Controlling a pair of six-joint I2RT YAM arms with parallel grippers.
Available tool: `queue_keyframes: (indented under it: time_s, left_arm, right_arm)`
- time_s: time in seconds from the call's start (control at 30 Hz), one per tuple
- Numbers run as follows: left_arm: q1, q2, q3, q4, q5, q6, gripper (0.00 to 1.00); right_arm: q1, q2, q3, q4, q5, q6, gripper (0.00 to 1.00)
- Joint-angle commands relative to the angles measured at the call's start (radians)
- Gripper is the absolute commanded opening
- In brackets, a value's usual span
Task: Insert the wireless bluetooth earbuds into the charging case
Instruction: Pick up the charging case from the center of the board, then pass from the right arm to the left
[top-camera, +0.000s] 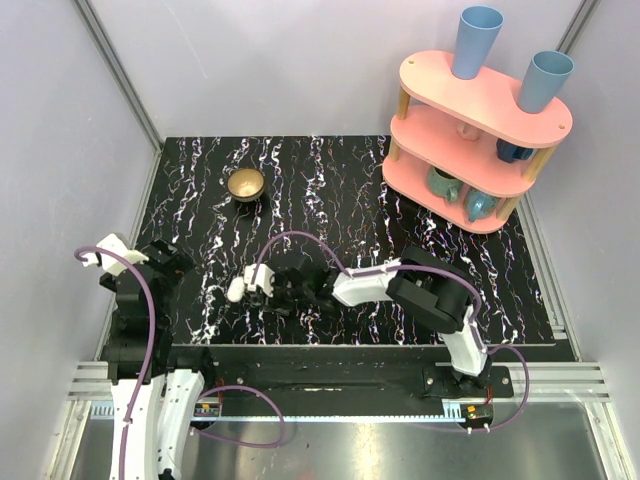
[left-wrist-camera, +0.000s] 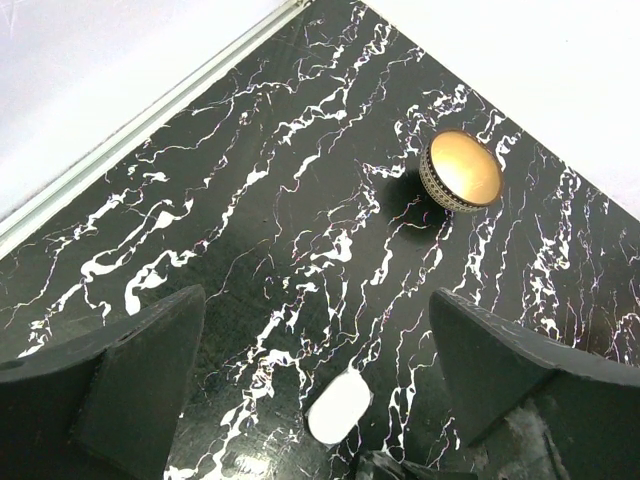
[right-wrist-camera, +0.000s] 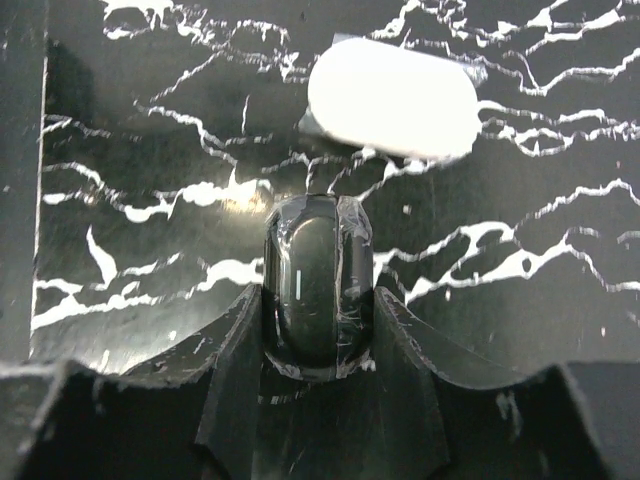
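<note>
While the right pincer (right-wrist-camera: 318, 305) clamps a taped black block (right-wrist-camera: 318, 262), the charging case (right-wrist-camera: 392, 97) lies just ahead on the desk (right-wrist-camera: 140, 110), seemingly closed. Left pincer (left-wrist-camera: 320, 330) gapes wide. Earbuds unseen. Risk: the occupied tips nudge the case and it skids.

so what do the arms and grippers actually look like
The left arm and right arm are black with white sections, each trailing a looped purple cable. The left gripper has matte black wedge fingers; the right gripper has black, scuffed ones.
</note>
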Motion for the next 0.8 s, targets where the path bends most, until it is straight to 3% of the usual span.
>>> queue_keyframes:
  time_s: [0.0, 0.2, 0.43, 0.5, 0.63, 0.77]
  left_arm:
    - [0.006, 0.013, 0.001, 0.043, 0.046, 0.003, 0.99]
    - [0.009, 0.03, -0.024, 0.102, 0.207, 0.045, 0.99]
    - [0.009, 0.119, -0.041, 0.207, 0.642, 0.1, 0.99]
    - [0.009, 0.125, -0.054, 0.275, 0.745, 0.105, 0.99]
    - [0.008, 0.133, -0.103, 0.445, 1.093, 0.063, 0.99]
    - [0.009, 0.189, -0.136, 0.583, 1.273, 0.01, 0.99]
  right_arm:
    - [0.01, -0.174, -0.084, 0.102, 0.067, 0.024, 0.21]
    - [0.01, -0.353, -0.164, 0.096, 0.155, 0.018, 0.16]
    - [0.009, -0.561, -0.291, 0.104, 0.291, -0.013, 0.14]
    - [0.009, -0.623, -0.314, 0.099, 0.314, -0.013, 0.14]
    - [0.009, -0.716, -0.381, 0.102, 0.365, 0.003, 0.14]
    - [0.01, -0.779, -0.414, 0.1, 0.396, -0.005, 0.14]
